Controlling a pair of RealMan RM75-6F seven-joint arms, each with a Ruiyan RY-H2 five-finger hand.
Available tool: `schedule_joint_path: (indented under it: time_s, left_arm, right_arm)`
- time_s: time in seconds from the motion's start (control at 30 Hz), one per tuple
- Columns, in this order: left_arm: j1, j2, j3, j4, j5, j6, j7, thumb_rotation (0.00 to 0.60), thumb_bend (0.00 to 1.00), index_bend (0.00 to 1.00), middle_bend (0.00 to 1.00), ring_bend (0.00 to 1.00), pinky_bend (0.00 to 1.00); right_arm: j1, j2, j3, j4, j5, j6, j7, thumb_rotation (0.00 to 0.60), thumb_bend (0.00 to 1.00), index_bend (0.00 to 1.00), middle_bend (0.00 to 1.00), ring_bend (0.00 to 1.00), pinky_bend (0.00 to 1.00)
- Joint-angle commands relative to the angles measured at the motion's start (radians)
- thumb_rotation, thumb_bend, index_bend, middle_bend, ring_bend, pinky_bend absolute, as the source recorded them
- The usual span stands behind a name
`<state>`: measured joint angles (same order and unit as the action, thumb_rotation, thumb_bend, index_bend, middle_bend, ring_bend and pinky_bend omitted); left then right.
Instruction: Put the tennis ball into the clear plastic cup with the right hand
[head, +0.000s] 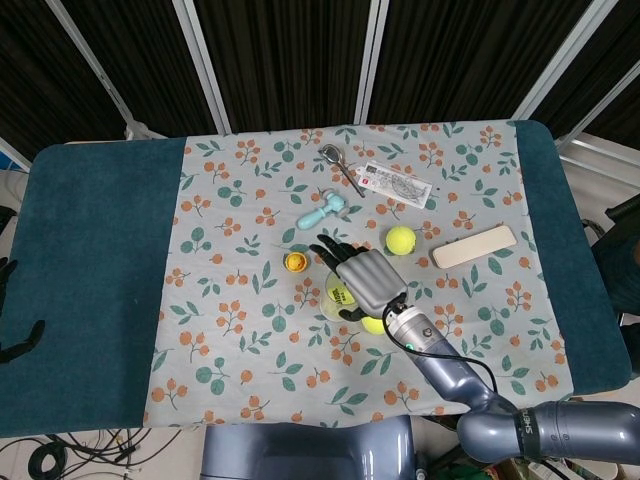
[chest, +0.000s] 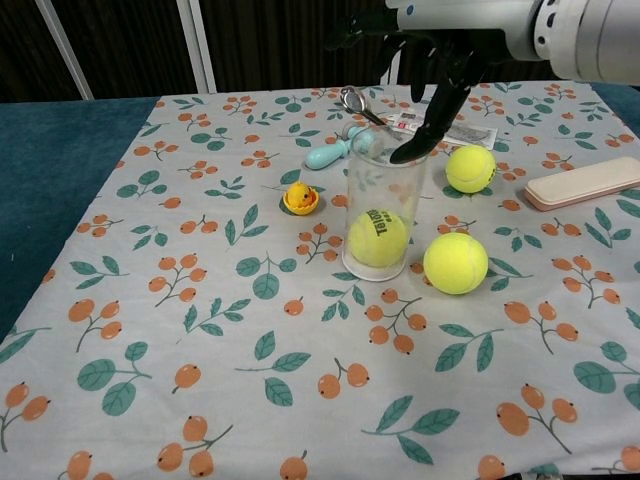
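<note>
- With the tennis ball (chest: 377, 237) resting at the bottom of the clear plastic cup (chest: 381, 212), upright on the floral cloth (chest: 200, 330): main step judged done.
- Right hand (chest: 432, 60) above the cup's rim, fingers spread, holding nothing.
- Left to do, by judgement: lifting clear without tipping the cup.
- Two other balls (chest: 455, 262) just beside, untouched.
- Left hand at the left edge of the head view.

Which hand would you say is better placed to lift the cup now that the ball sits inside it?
The right hand: it hovers open directly above the clear plastic cup; the left hand is far off at the left edge.
</note>
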<state>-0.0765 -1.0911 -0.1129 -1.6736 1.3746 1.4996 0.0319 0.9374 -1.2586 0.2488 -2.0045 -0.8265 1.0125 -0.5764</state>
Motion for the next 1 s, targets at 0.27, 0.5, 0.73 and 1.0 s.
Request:
schedule_joint_path:
  time_s: [0.27, 0.5, 0.73, 1.0]
  left_arm:
    - [0.003, 0.002, 0.000, 0.001, 0.002, 0.005, -0.003, 0.600, 0.30, 0.03, 0.03, 0.00, 0.00]
    - [0.004, -0.001, 0.005, -0.005, 0.008, 0.009, 0.012, 0.600, 0.30, 0.03, 0.03, 0.00, 0.00]
    - [0.011, 0.000, 0.016, -0.030, 0.013, 0.012, 0.033, 0.600, 0.30, 0.03, 0.03, 0.00, 0.00]
    - [0.016, 0.002, 0.030, -0.064, 0.027, 0.014, 0.055, 0.600, 0.30, 0.03, 0.03, 0.00, 0.00]
  right_arm:
    - [-0.169, 0.194, -0.083, -0.138, -0.184, 0.253, -0.051, 0.600, 0.11, 0.00, 0.00, 0.11, 0.25]
    - [-0.448, 0.263, -0.270, -0.079, -0.480, 0.540, -0.007, 0.600, 0.11, 0.00, 0.00, 0.09, 0.24]
    - [-0.650, 0.185, -0.370, 0.137, -0.596, 0.692, 0.078, 0.600, 0.12, 0.00, 0.00, 0.09, 0.24]
    - [-0.731, 0.095, -0.361, 0.309, -0.615, 0.694, 0.163, 0.600, 0.12, 0.00, 0.00, 0.09, 0.24]
